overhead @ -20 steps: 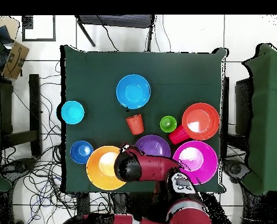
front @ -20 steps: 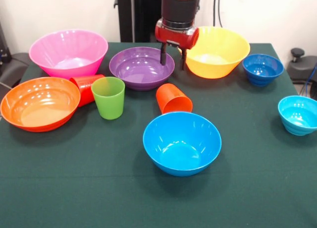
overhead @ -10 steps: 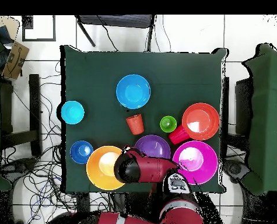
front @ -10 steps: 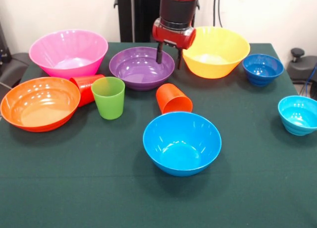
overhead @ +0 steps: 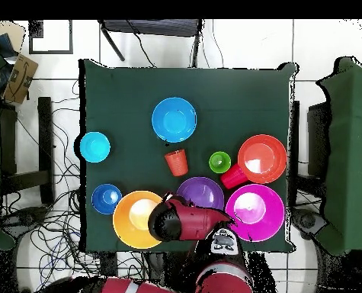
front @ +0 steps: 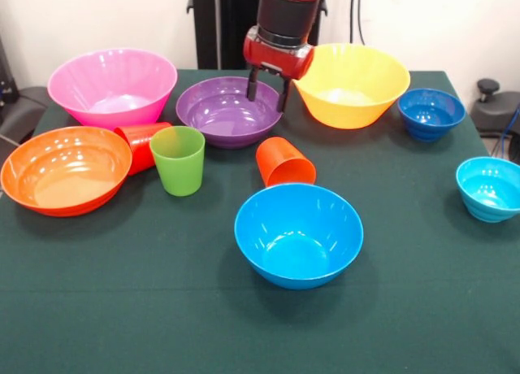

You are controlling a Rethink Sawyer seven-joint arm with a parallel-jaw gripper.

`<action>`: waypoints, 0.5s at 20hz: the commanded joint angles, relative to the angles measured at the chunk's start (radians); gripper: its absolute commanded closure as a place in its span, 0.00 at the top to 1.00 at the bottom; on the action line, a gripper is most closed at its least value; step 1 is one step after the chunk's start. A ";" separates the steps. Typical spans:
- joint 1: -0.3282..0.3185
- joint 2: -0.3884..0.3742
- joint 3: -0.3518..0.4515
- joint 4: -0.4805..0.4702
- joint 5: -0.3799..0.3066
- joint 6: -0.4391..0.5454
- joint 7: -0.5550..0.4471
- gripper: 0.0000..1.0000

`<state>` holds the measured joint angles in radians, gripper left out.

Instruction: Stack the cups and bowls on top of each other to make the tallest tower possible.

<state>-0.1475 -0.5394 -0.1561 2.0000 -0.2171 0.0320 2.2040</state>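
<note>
Above the purple bowl's far right rim hung the pincer, fingers spread and empty. Nothing was stacked yet; cups and bowls lay scattered across the table. Next, seemingly: lower and grip that rim.

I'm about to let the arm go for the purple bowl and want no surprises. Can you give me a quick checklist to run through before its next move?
1. Gripper open, nothing held: ok.
2. Gripper over the purple bowl rim, on the yellow bowl side: ok.
3. Purple bowl empty: ok.
4. Purple bowl clear of the yellow bowl: cannot tell, rims look close.
5. Blue bowl upright and empty, fit as a base: ok.
6. Tower begun: not ok, nothing stacked yet.
</note>
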 commanded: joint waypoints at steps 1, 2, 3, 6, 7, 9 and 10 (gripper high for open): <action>-0.002 0.069 0.044 -0.093 -0.005 -0.017 0.071 1.00; -0.012 0.066 0.058 -0.091 -0.008 -0.013 0.066 1.00; -0.024 0.063 0.076 -0.085 -0.012 -0.014 0.062 1.00; -0.054 0.056 0.116 -0.071 -0.021 -0.022 0.057 1.00; -0.072 0.053 0.139 -0.065 -0.026 -0.025 0.053 1.00; -0.124 0.046 0.203 -0.046 -0.047 -0.023 0.033 1.00; -0.144 0.041 0.228 -0.036 -0.053 -0.020 0.026 1.00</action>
<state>-0.2172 -0.5221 -0.1269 1.9962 -0.2215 0.0320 2.2040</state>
